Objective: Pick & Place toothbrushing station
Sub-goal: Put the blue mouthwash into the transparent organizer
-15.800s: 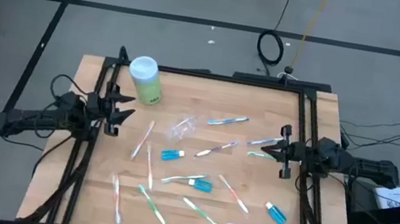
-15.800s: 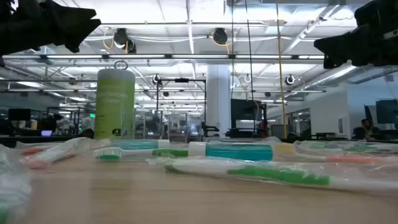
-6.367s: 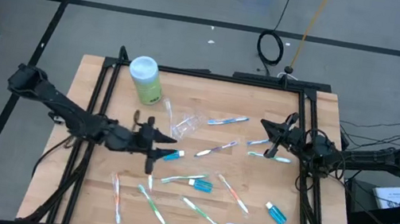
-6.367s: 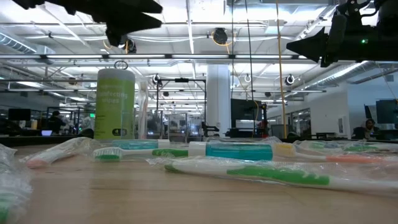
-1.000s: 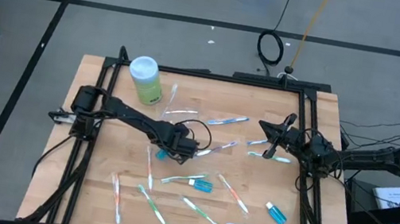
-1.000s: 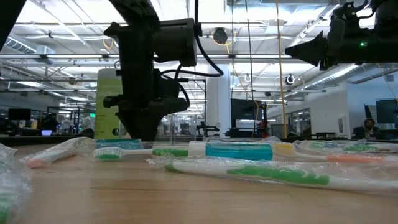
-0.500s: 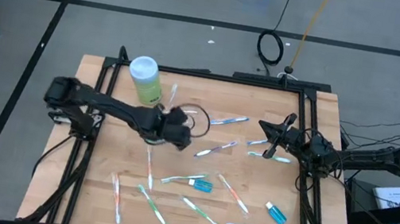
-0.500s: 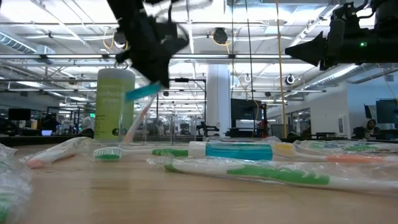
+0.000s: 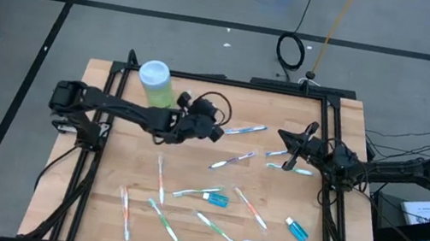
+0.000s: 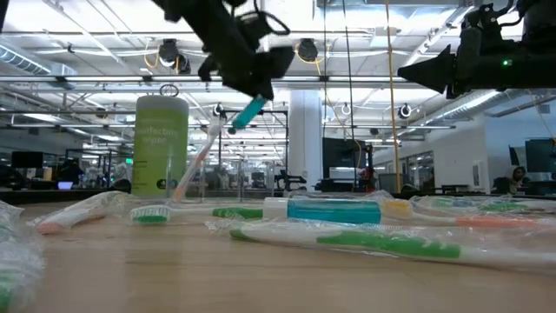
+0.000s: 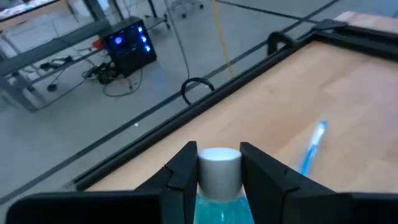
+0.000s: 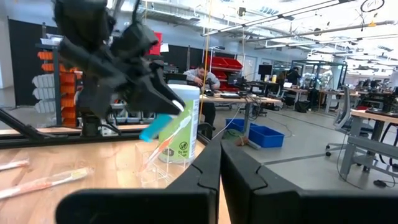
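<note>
L gripper [image 10: 261, 83] was up off the table w/ a small blue toothpaste tube [image 10: 247, 114] pinched between its fingers; white cap end showed in the L wrist view [image 11: 218, 171], fingers tight on both sides. In the low view the tube hung tilted, blue end pointing down-left.

Key relation: clear cup [image 12: 154, 163] stood upright on the table just beside the green bottle [image 9: 156, 85], w/ one pink-handled brush [image 10: 195, 163] already leaning in it. Tube sat above the cup and slightly off to the R-arm side of it. Can't tell from the top view whether it was centred over the mouth; arm hides the cup there. My read: drop needs the tube shifted toward the bottle and its long axis brought closer to vertical, or it may catch the rim or the brush.

L arm clearly nearer. R gripper [image 9: 290, 150] was waiting at the table's R edge, well apart from the cup, fingers closed, empty.
</note>
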Controlling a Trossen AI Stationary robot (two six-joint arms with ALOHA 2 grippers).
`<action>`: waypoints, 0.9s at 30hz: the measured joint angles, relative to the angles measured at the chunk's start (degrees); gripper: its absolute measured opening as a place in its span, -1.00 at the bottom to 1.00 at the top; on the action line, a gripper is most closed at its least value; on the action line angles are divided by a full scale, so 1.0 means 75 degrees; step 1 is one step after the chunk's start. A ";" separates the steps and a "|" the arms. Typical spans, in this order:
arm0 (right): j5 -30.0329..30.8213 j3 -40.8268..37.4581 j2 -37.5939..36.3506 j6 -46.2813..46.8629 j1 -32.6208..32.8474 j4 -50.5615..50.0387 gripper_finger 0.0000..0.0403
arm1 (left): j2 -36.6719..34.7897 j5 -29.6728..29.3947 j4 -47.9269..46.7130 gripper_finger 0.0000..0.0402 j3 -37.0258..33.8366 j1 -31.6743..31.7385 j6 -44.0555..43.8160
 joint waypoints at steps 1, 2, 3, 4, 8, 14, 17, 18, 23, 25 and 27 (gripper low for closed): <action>-0.0003 0.0001 0.0018 0.0000 0.0000 0.0005 -0.98 | -0.0012 -0.0020 0.0187 -0.49 -0.0175 0.0083 -0.0023; 0.0003 0.0003 0.0020 0.0000 0.0000 -0.0015 -0.98 | -0.0027 -0.0053 0.0481 -0.49 -0.0358 0.0154 -0.0069; 0.0001 0.0001 0.0025 0.0000 0.0000 -0.0021 -0.98 | -0.0066 -0.0087 0.0823 -0.49 -0.0569 0.0215 -0.0080; -0.0008 0.0001 0.0044 0.0002 0.0000 0.0002 -0.98 | -0.0156 -0.0127 0.1100 -0.49 -0.0836 0.0275 -0.0074; -0.0011 0.0000 0.0055 0.0000 0.0000 0.0022 -0.98 | -0.0566 -0.0224 0.2826 -0.49 -0.1875 0.0417 0.0621; 0.0014 0.0001 0.0069 -0.0197 0.0000 0.0236 -0.98 | -0.0720 0.0298 0.6764 -0.49 -0.3651 0.0418 0.1513; 0.0017 0.0000 0.0081 -0.0200 0.0000 0.0228 -0.98 | -0.0524 0.0359 0.8368 -0.49 -0.4419 0.0424 0.1695; 0.0015 0.0000 0.0089 -0.0198 0.0000 0.0234 -0.98 | -0.0445 0.0344 0.8706 -0.49 -0.4624 0.0428 0.1683; 0.0019 0.0000 0.0102 -0.0201 -0.0001 0.0232 -0.98 | -0.0171 0.0363 0.9278 -0.49 -0.5091 0.0421 0.1586; 0.0018 0.0000 0.0102 -0.0198 -0.0001 0.0228 -0.98 | -0.0003 0.0340 0.9215 -0.49 -0.5119 0.0424 0.1434; 0.0019 0.0000 0.0102 -0.0198 0.0000 0.0214 -0.98 | 0.0146 0.0465 0.9215 -0.49 -0.5122 0.0430 0.1395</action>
